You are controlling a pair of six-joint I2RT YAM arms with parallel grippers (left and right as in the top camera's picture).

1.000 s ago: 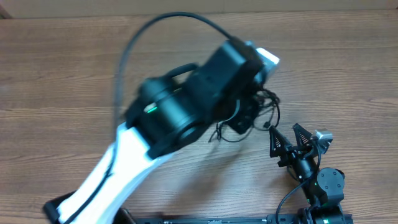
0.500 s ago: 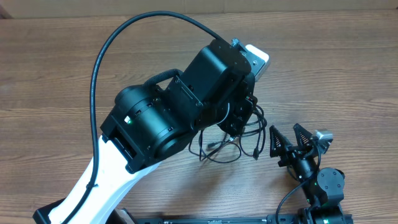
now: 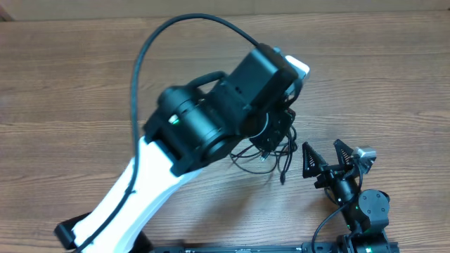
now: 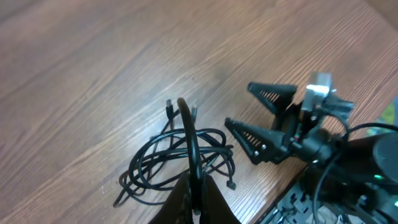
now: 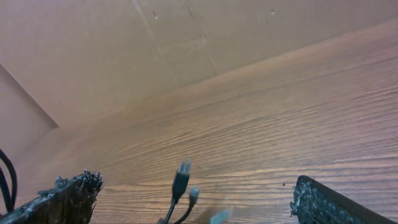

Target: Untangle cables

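The cables (image 3: 280, 163) are a loose tangle of thin black cords hanging above the wooden table just below the left arm's black wrist. In the left wrist view the tangle (image 4: 163, 167) hangs above the wood, and my left gripper (image 4: 195, 190) is shut on one strand that arches up out of it. Two small plug ends (image 4: 169, 109) stick out at the far side. My right gripper (image 3: 321, 146) stands open just right of the tangle, holding nothing. From the right wrist view, two plug ends (image 5: 181, 174) rise between its wide-apart fingertips (image 5: 68, 198).
The left arm's white link (image 3: 133, 197) and black wrist (image 3: 232, 112) cover the table's middle, with a thick black robot wire (image 3: 144, 56) arcing over them. The right arm's base (image 3: 365, 211) sits at the front right edge. A beige wall (image 5: 124, 50) borders the table's far side.
The left arm swung left and back right, dragging the held cables with it. The tangle now hangs slightly farther from the right gripper, whose jaws have opened a little wider.
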